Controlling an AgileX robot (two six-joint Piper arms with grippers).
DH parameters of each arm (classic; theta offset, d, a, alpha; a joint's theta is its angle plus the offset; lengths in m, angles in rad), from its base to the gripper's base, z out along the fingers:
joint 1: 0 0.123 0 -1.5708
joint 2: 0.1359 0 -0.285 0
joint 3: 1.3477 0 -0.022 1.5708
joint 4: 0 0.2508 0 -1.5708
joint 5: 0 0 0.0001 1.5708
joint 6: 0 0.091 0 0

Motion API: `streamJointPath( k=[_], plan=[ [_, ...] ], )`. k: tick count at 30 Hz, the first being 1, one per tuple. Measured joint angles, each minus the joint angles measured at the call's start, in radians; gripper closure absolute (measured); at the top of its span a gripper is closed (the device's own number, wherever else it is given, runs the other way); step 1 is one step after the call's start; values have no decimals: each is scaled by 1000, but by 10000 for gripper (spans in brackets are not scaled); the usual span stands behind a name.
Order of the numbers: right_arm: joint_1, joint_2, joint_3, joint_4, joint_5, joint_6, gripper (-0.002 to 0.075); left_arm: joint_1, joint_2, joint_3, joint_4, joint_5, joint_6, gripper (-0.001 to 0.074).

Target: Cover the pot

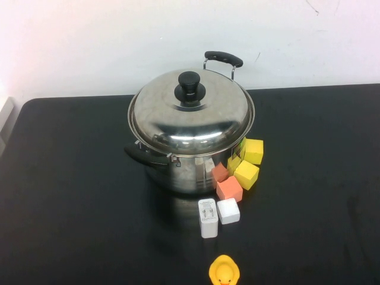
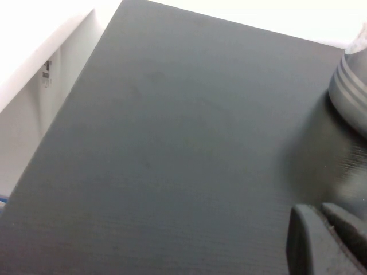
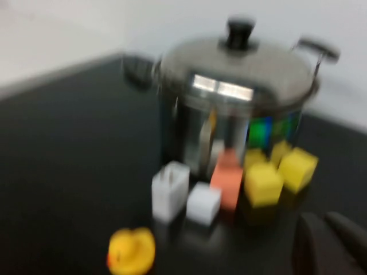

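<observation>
Now, lidded pot [image 1: 191,148] mid-table, left jaws [image 2: 324,240], right jaws [image 3: 330,243] shut.

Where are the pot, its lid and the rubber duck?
pot [image 1: 190,175], high view, on its shiny side wall below the rim.
lid [image 1: 178,122], high view, on the steel dome beside the black knob.
rubber duck [image 1: 224,272], high view, on its yellow head.

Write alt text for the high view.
A steel pot stands on a black table with its domed lid on; yellow and orange blocks, a white charger, a white block and a rubber duck sit nearby. Neither gripper shows.
</observation>
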Motion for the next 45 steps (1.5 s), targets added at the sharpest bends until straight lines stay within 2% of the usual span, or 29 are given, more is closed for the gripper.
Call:
streamJointPath(
  k=[4,8,15,18,20,25,35,45],
  plan=[
    [-86,-78,120,310,-7,-317,728,0,0,0,0,0,0,736],
    [-251,-204,226,475,-26,-466,728,0,0,0,0,0,0,736],
    [-632,-395,279,547,54,-509,728,0,0,0,0,0,0,736],
    [-750,-422,279,553,125,-489,728,0,0,0,0,0,-3,736],
    [-796,-424,279,556,173,-461,728,0,0,0,0,0,-3,736],
    [-810,-425,271,556,256,-391,728,0,0,0,0,0,-1,736],
    [-644,-425,267,527,271,-315,728,0,0,0,0,0,-1,736],
    [-636,-425,267,516,271,-311,728,0,0,0,0,0,-1,736]
  ],
)
